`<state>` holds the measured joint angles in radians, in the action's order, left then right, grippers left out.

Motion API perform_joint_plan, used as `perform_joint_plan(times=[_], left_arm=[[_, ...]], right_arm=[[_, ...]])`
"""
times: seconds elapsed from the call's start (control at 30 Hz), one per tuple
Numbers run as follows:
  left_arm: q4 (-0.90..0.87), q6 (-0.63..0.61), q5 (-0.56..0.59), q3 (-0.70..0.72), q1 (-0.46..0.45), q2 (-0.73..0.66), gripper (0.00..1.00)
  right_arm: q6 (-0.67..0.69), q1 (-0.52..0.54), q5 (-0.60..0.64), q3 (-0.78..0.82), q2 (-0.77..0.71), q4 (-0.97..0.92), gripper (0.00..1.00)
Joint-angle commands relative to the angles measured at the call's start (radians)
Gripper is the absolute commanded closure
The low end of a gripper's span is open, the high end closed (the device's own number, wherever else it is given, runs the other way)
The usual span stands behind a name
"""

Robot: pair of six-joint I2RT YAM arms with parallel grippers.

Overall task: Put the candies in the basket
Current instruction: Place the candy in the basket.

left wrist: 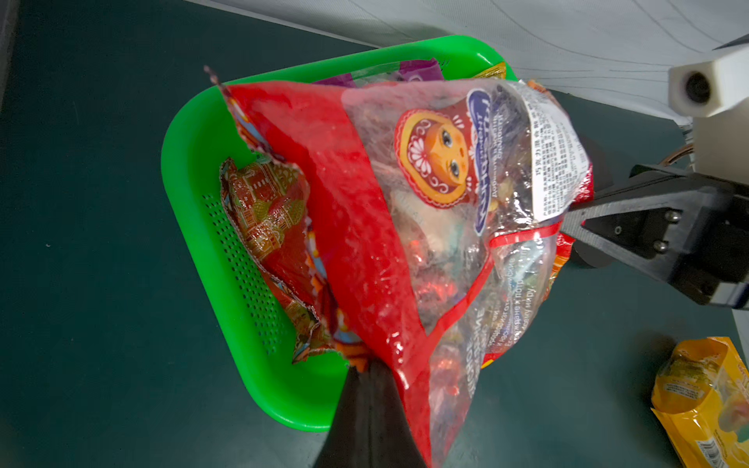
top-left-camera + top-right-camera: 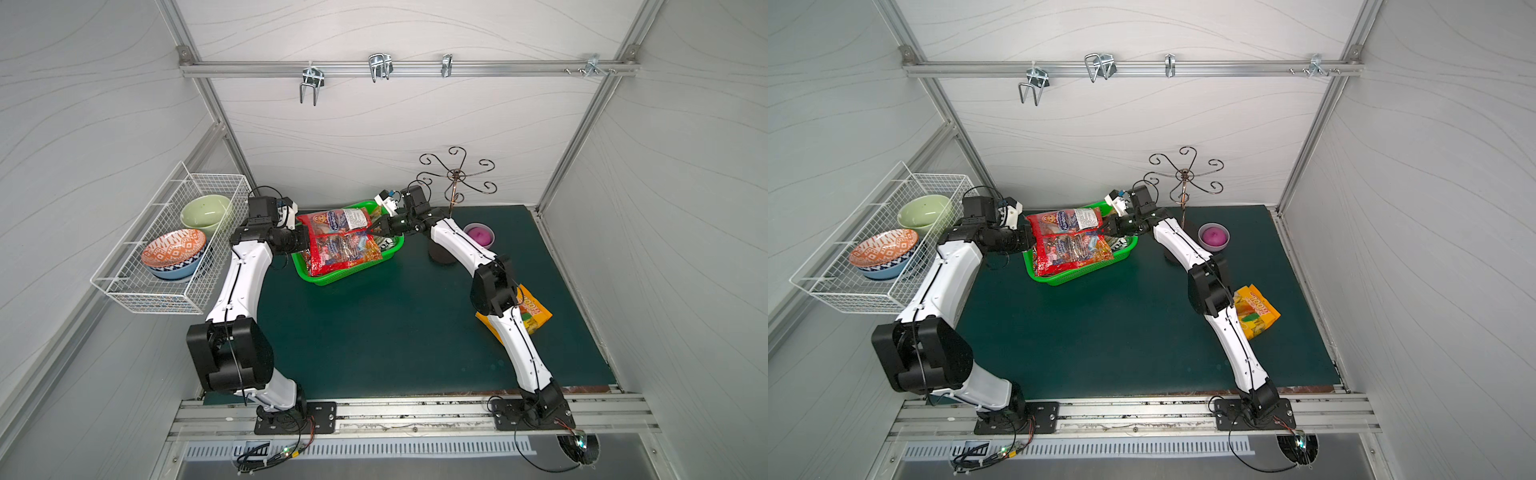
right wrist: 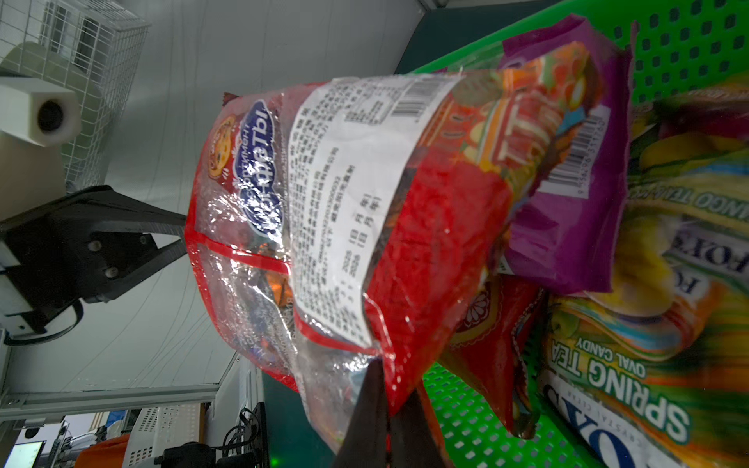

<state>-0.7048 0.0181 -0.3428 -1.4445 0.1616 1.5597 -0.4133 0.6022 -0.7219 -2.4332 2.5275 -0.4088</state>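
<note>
since the red bag [image 2: 334, 222] is big and floppy, left tool [image 1: 364, 377] and right tool [image 3: 389, 389] each clamp one end, holding it spread over the basket [image 2: 328, 279], likely to lay it flat; a yellow bag [image 2: 536, 309] lies on the worktop [image 2: 395, 332].

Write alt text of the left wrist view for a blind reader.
The left tool and right tool pinch opposite ends of a large red-and-clear plastic candy bag over a bright green perforated plastic basket. A second red bag lies inside; a yellow-orange bag lies outside on the green mat.
</note>
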Motion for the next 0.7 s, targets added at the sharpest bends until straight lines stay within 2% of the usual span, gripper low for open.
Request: perform_joint_plan(times=[0.0, 0.4, 0.67], left_arm=[[0.107, -0.017, 0.019, -0.047, 0.005, 0.018, 1.00], [0.293, -0.046, 0.101, 0.063, 0.008, 0.082, 1.00], [0.319, -0.087, 0.095, 0.162, 0.016, 0.059, 1.00]], right_arm=[[-0.026, -0.004, 0.034, -0.050, 0.006, 0.151, 1.00], [-0.043, 0.003, 0.128, -0.119, 0.131, 0.272, 1.00], [-0.003, 0.028, 0.105, -0.106, 0.142, 0.240, 1.00]])
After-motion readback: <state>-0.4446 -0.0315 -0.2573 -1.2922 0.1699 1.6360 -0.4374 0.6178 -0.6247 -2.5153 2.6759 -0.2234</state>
